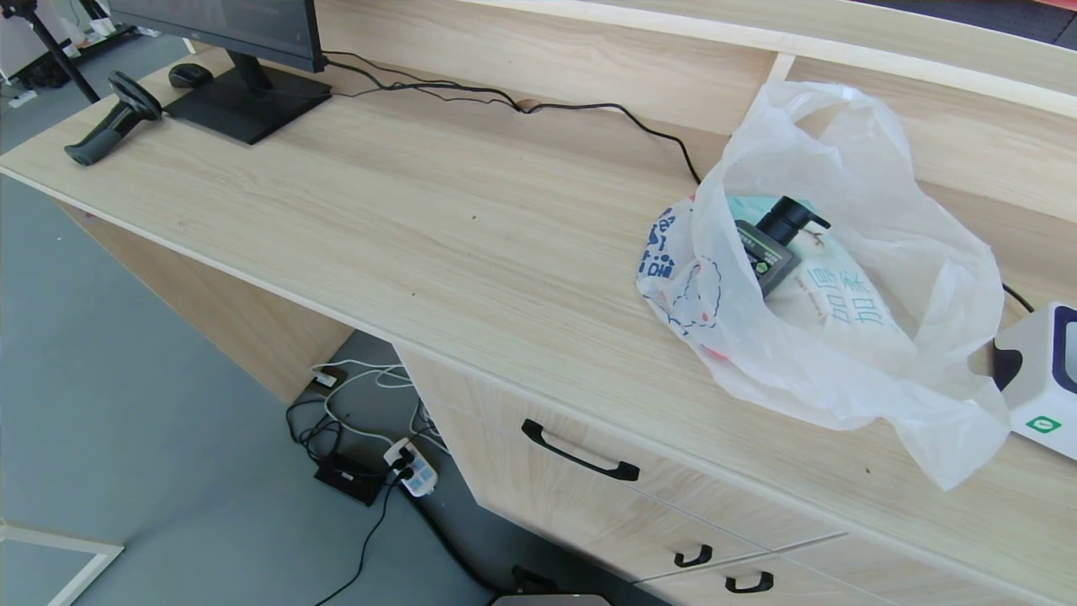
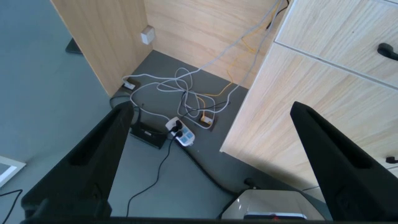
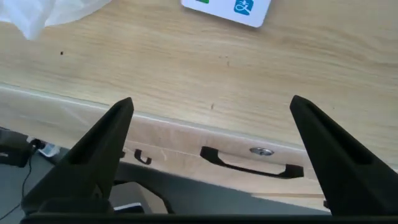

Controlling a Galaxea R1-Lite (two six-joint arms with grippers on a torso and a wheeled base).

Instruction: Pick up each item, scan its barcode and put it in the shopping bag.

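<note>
Spanning the head view, a light wooden counter (image 1: 404, 227) runs from far left to near right. A translucent plastic shopping bag (image 1: 850, 135) sits on its right part, mouth open. Inside is a white printed pouch (image 1: 850, 303) with a dark pump bottle (image 1: 770, 248) lying on top of it. A black monitor (image 1: 227, 25) stands at the far left corner. A white payment terminal (image 1: 1043, 379) sits just beside the bag.

Left gripper (image 2: 211, 106): fingers spread wide, nothing between them, over grey floor and a power strip (image 2: 181, 132) beside the cabinet. Right gripper (image 3: 211, 99): also spread and empty, above the counter's front edge and a drawer handle (image 3: 249, 163).

A handheld barcode scanner (image 1: 114, 118) lies beside the monitor base, well apart from the bag. A mouse (image 1: 189, 74) lies behind it.
</note>
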